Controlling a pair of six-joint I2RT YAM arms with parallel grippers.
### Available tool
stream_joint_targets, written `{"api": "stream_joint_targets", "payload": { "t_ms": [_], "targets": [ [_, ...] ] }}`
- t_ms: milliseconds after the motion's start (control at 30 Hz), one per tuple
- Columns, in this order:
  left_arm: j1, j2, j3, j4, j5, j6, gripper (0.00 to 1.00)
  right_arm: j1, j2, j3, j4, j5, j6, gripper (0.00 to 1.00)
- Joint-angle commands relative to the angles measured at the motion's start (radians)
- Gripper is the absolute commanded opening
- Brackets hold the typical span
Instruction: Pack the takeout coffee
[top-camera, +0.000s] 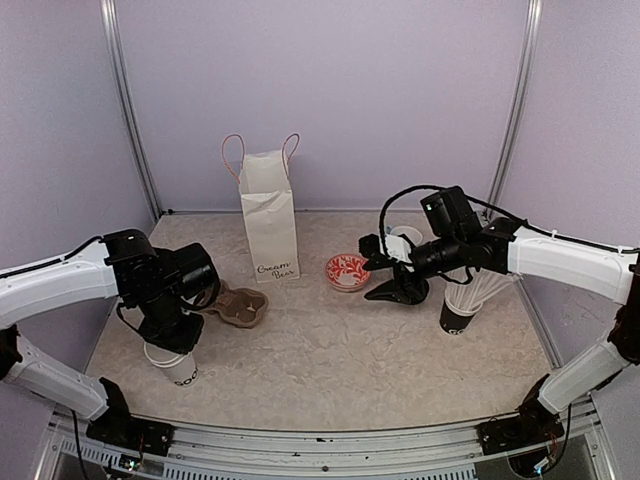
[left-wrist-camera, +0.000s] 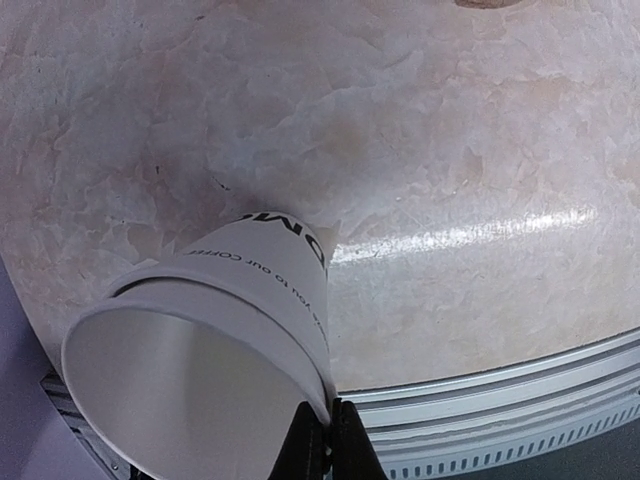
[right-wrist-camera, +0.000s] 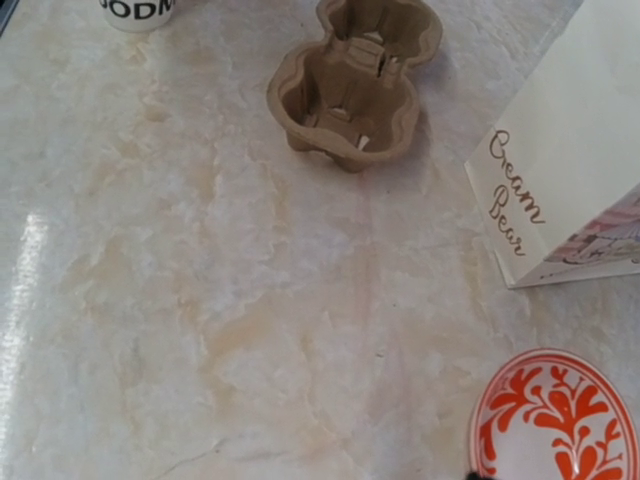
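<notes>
so left claw (left-wrist-camera: 322, 452) is pinching the rim of an empty white cup (left-wrist-camera: 230, 300), 2-slot cardboard carrier (right-wrist-camera: 350, 85) sits empty, right claw (top-camera: 380, 270) hangs spread beside the red bowl (top-camera: 347, 270).

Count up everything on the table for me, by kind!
White paper coffee cups: 2
Brown cardboard cup carrier: 1
White paper bag with pink handles: 1
Red-and-white patterned bowl: 1
Dark cup of white straws: 1
Pale mug, partly hidden: 1
Total: 7
</notes>
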Motion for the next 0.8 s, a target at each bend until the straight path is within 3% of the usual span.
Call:
{"api": "stream_joint_targets", "payload": {
  "t_ms": [0, 167, 367, 600, 767],
  "targets": [
    [0.004, 0.008, 0.041, -0.007, -0.001, 0.012, 0.0, 0.016, 0.007, -0.014, 0.001, -0.002, -0.003, 0.61],
    [-0.018, 0.017, 0.144, 0.033, 0.048, 0.041, 0.0, 0.016, 0.015, 0.007, 0.003, -0.032, 0.039, 0.61],
    [-0.106, 0.051, 0.244, 0.253, 0.093, 0.123, 0.0, 0.015, 0.046, 0.109, -0.035, -0.162, 0.237, 0.66],
    [-0.22, 0.072, 0.24, 0.509, 0.0, 0.228, 0.0, 0.016, 0.123, 0.162, -0.021, -0.226, 0.487, 0.72],
    [-0.254, 0.054, 0.181, 0.635, -0.032, 0.218, 0.0, 0.015, 0.192, 0.208, -0.022, -0.259, 0.618, 0.77]
  ]
}}
